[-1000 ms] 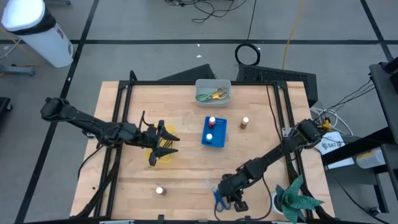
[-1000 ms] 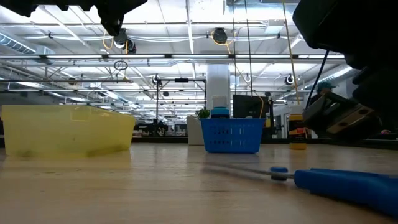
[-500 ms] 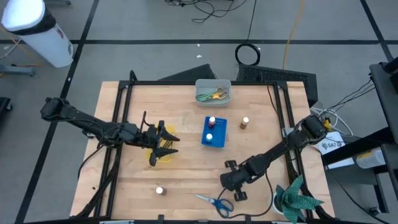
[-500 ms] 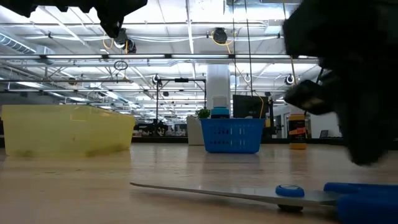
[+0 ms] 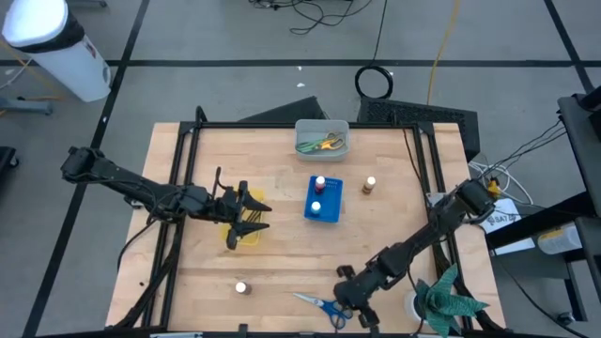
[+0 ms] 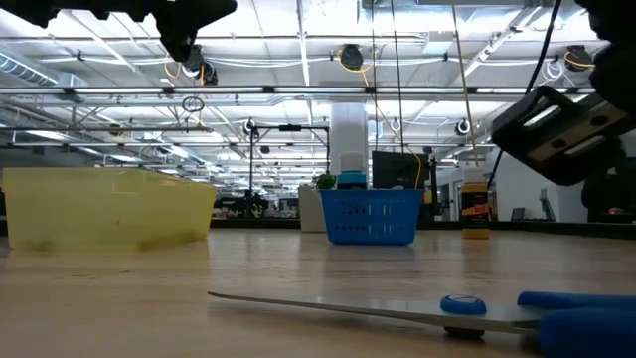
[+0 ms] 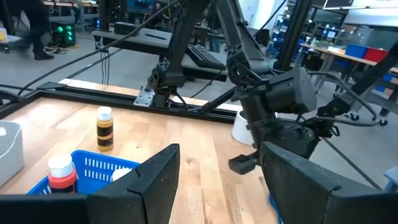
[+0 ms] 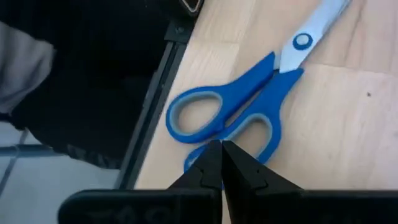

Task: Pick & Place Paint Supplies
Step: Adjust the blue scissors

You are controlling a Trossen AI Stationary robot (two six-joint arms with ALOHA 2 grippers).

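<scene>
Hovering over the worktop's [image 5: 282, 244] near edge, my right gripper [image 8: 221, 163] has its jaws pressed together, empty, just above the blue scissors [image 8: 239, 115], which lie flat beside the worktop's edge. My left gripper [image 5: 255, 214] waits with jaws spread wide above the yellow tray [image 5: 246, 235].

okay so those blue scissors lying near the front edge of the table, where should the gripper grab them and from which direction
The blue scissors lie flat and closed, blades toward the table's left, handles toward the right gripper, which hovers beside them with fingers shut. Probably best to come straight down and pinch across the narrow neck by the pivot screw: the handle loops are wide and flat on the wood, and the neck gives two parallel edges.
</scene>
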